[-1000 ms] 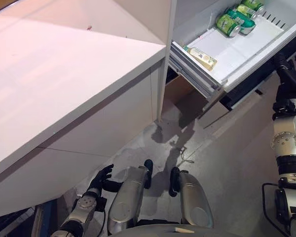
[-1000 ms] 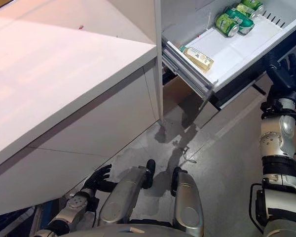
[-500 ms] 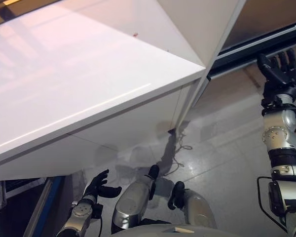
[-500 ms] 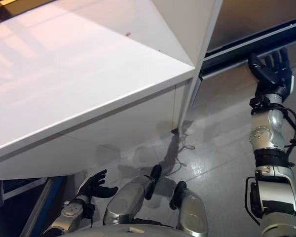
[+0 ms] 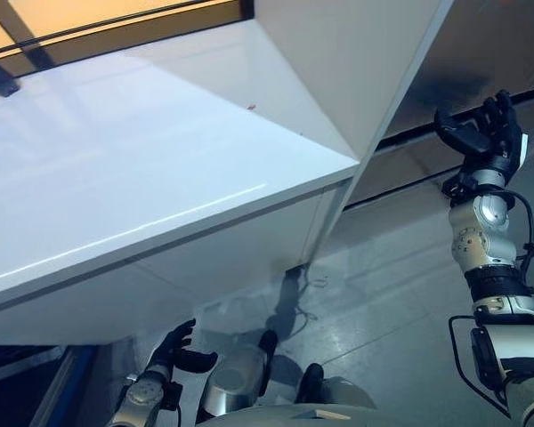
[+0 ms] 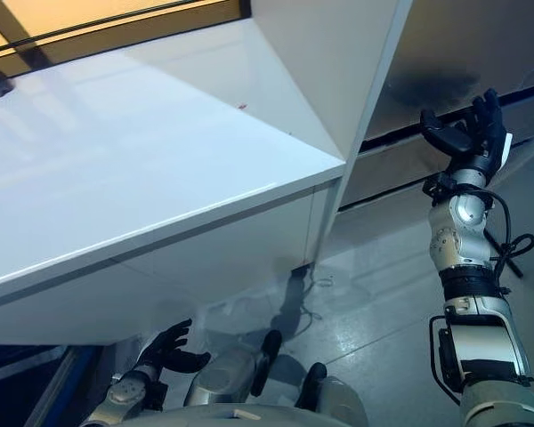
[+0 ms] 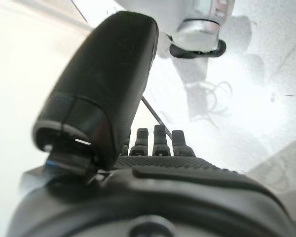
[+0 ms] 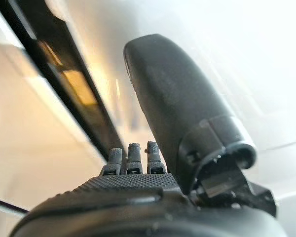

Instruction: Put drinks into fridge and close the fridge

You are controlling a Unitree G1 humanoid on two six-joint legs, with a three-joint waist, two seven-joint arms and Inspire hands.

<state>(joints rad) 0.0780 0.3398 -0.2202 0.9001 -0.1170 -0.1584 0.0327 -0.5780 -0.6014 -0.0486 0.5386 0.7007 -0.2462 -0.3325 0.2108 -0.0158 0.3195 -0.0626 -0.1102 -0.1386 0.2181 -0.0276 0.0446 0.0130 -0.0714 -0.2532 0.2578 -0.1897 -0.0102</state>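
The fridge (image 5: 489, 49) is a grey-fronted cabinet at the upper right, and its front is shut, with only a dark seam (image 5: 400, 135) showing. No drinks are in view. My right hand (image 5: 479, 132) is raised in front of the fridge front near that seam, open with fingers spread and holding nothing. Its wrist view shows the thumb (image 8: 177, 98) and straight fingers (image 8: 130, 158) before the pale fridge face. My left hand (image 5: 174, 350) hangs low at the lower left beside the counter's base, open and empty.
A long white counter (image 5: 116, 178) fills the left and middle. A tall white side panel (image 5: 356, 62) stands between it and the fridge. Grey floor (image 5: 383, 294) lies in front of the fridge, with a blue-edged frame (image 5: 58, 396) at the lower left.
The open drawer with green cans is now shut and the cans are out of sight. My right hand has come up along the fridge front. The camera has tilted.
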